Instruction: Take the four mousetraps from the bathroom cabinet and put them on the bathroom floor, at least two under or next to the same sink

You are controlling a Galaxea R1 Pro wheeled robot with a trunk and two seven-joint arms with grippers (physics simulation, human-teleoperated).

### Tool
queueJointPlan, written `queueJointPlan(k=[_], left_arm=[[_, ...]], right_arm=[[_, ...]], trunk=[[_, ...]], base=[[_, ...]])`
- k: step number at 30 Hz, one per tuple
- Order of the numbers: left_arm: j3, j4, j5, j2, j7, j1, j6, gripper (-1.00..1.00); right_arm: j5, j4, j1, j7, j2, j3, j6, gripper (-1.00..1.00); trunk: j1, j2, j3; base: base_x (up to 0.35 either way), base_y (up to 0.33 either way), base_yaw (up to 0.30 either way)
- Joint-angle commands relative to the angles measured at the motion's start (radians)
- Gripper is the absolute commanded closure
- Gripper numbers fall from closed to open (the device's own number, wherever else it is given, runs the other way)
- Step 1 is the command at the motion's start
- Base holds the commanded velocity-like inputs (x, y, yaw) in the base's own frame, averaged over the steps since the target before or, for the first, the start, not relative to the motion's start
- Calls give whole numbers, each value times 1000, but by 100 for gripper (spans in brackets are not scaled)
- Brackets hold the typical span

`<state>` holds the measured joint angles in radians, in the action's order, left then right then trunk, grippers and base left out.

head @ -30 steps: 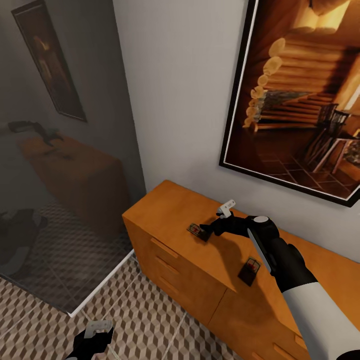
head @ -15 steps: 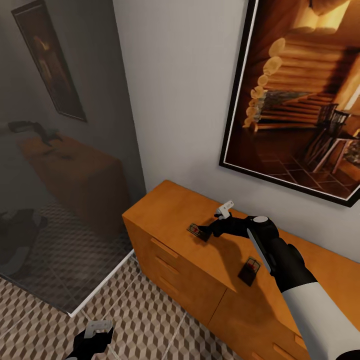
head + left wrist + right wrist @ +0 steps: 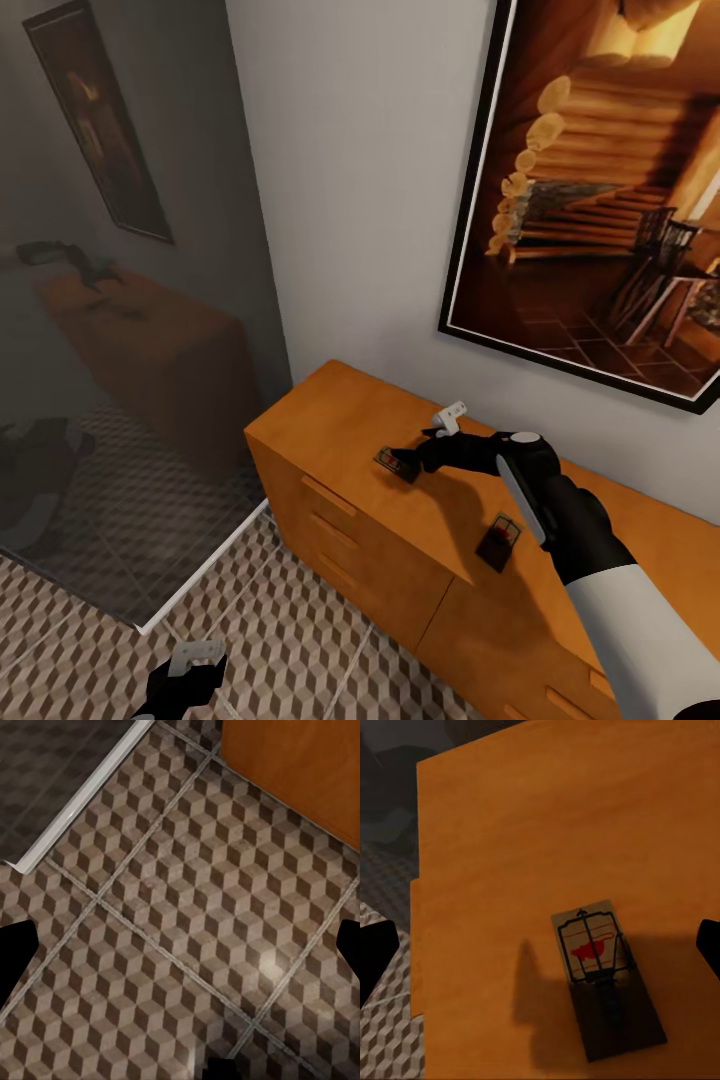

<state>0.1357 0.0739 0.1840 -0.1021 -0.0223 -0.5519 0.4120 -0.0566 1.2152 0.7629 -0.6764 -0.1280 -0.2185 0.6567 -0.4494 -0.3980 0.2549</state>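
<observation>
A: What is different from a moment ago?

B: Not much. The right gripper (image 3: 428, 447) has crept a tiny bit up and toward the wall. It still hangs just over one mousetrap (image 3: 397, 464) on top of the cabinet (image 3: 330, 415).

A: Did the trap move?

B: No. It lies flat in the same spot, near the cabinet's left end.

A: Is the right gripper holding it?

B: No. In the right wrist view the trap (image 3: 606, 975) lies between the two fingers (image 3: 375, 945), which stand wide apart and do not touch it.

A: How many traps can you count?

B: Two. The second mousetrap (image 3: 498, 541) lies farther right, by the front edge, beside the arm.

A: And the left gripper (image 3: 195, 662)?

B: It hangs low over the bathroom floor (image 3: 187, 922), fingers spread wide, with nothing in it.

A: How many pictures on the wall?

B: One framed picture (image 3: 600, 190), above the cabinet.
</observation>
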Motion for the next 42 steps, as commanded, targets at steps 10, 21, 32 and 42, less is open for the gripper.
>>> queueJointPlan(k=[10,21,32,42], left_arm=[[9,4,9,0,-2,-2,7,-100],[9,4,9,0,-2,-2,7,-100],[9,4,9,0,-2,-2,7,-100],[9,4,9,-1,-2,-2,7,-100]], right_arm=[[-34,1,1,1,-2,-2,11,-100],[-29,0,1,4,-2,-1,47,-100],[-23,-13,1,9,-26,-2,78,-100],[13,-14,1,24,-53,-2,87,-100]], trunk=[[-1,-2,2],[-1,-2,2],[-1,-2,2],[-1,-2,2]], base=[[0,0,0],[0,0,0],[0,0,0],[0,0,0]])
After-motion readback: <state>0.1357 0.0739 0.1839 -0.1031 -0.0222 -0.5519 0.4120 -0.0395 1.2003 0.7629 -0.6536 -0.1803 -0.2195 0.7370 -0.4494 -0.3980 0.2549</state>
